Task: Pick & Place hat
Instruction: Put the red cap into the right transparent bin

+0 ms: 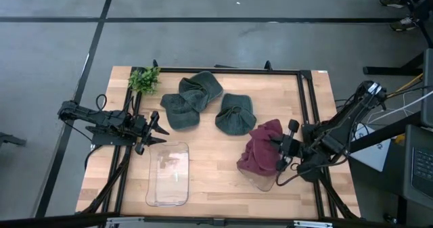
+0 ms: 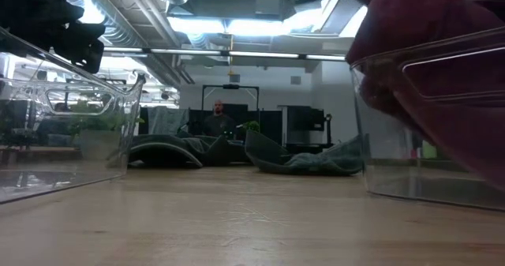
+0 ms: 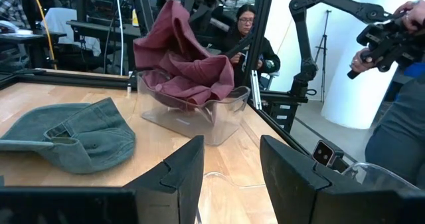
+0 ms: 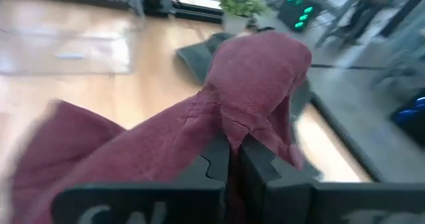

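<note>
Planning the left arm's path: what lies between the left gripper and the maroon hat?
In the high view, only bare table separates the left gripper from the maroon hat.

Pretty clearly a robotics lab or workshop. Bare grey concrete floor (image 1: 223,38) with dark tape lines, exposed ducts and pipes (image 2: 150,37) under strip lights (image 2: 237,25) on the ceiling, and a wooden surface (image 1: 216,153) boxed in by a black metal frame. Another robot arm (image 3: 325,11) stands off to the side, and a person (image 3: 249,41) sits nearby.
</note>
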Controlling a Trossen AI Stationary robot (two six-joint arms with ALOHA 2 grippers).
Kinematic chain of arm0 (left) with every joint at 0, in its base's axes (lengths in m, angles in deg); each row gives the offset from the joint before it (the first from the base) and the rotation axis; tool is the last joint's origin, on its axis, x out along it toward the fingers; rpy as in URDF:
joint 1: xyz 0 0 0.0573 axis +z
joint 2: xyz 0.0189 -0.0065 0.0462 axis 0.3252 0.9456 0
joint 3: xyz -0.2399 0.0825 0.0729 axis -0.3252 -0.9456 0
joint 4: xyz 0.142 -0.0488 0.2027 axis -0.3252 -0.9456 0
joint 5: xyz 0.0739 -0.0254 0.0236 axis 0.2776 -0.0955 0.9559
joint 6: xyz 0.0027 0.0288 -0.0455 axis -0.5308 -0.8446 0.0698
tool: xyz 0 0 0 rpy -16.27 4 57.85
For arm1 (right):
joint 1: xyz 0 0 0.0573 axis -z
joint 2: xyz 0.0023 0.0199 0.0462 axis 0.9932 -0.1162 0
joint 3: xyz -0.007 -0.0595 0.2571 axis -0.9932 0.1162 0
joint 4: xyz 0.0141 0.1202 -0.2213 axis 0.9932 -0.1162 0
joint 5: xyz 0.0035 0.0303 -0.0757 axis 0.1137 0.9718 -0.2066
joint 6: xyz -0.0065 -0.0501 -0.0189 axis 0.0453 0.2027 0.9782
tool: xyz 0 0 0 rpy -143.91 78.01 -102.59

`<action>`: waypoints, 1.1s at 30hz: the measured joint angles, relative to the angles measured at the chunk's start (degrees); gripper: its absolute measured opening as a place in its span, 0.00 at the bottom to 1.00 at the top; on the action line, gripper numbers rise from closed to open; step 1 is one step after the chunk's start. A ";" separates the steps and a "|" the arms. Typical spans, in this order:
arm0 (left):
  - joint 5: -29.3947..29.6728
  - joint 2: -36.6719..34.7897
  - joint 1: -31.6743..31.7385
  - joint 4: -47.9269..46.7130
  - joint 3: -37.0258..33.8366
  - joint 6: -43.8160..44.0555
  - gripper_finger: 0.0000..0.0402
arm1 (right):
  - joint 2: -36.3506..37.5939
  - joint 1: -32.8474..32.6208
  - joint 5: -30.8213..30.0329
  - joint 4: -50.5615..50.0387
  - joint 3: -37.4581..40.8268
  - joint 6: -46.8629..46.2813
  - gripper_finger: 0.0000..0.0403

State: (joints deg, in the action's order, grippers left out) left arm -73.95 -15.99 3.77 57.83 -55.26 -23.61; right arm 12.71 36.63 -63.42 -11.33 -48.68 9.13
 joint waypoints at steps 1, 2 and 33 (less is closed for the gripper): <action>0.00 -0.01 -0.01 0.00 -0.01 0.00 0.36 | 0.29 0.00 1.07 -0.03 -0.84 0.01 0.03; -0.01 -0.01 -0.01 0.00 -0.01 0.02 0.36 | 0.46 -0.01 1.79 -0.25 -1.75 -0.02 0.03; -0.01 0.01 0.01 0.00 -0.02 0.00 0.36 | 0.07 -11.87 12.76 -19.99 -14.29 15.71 0.03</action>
State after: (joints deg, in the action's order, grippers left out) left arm -73.96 -15.98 3.78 57.83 -55.28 -23.61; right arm 12.78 24.77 -50.67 -31.32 -62.97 24.83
